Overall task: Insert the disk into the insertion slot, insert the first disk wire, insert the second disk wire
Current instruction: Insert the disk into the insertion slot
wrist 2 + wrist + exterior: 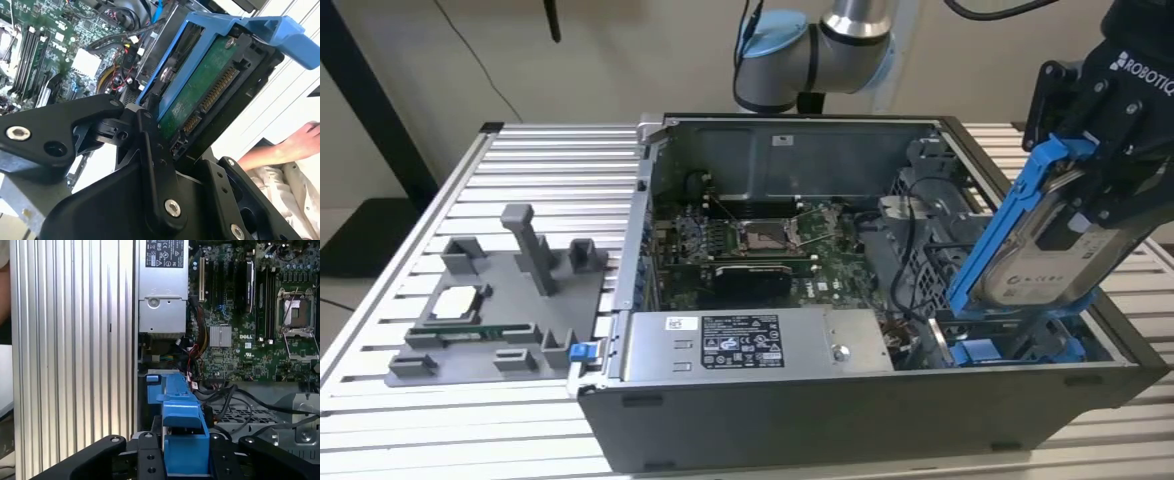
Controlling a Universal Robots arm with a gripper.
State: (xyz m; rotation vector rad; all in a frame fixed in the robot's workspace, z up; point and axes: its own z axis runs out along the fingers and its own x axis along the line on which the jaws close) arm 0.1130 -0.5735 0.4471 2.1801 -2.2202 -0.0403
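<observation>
My gripper (1083,195) is shut on the disk (1034,262), a silver drive with a white label in a bright blue carrier. It holds the disk tilted on edge above the insertion slot (1014,338), a grey metal bay at the exterior view's right end of the open computer case. The carrier's lower end is level with the bay's rim. In the second wrist view the disk's green circuit board (200,95) sits between the black fingers (150,145). In the first wrist view the blue carrier (182,440) points toward the power supply, with the perforated cage (245,416) to its right. Black cables (235,395) cross the cage; I cannot tell which are the disk wires.
A silver labelled power-supply box (747,342) lies along the case's front wall beside the bay. The motherboard (761,240) fills the case floor. A grey fixture with small parts (494,300) stands on the slatted metal table (534,150). A person's hand (305,140) is close by.
</observation>
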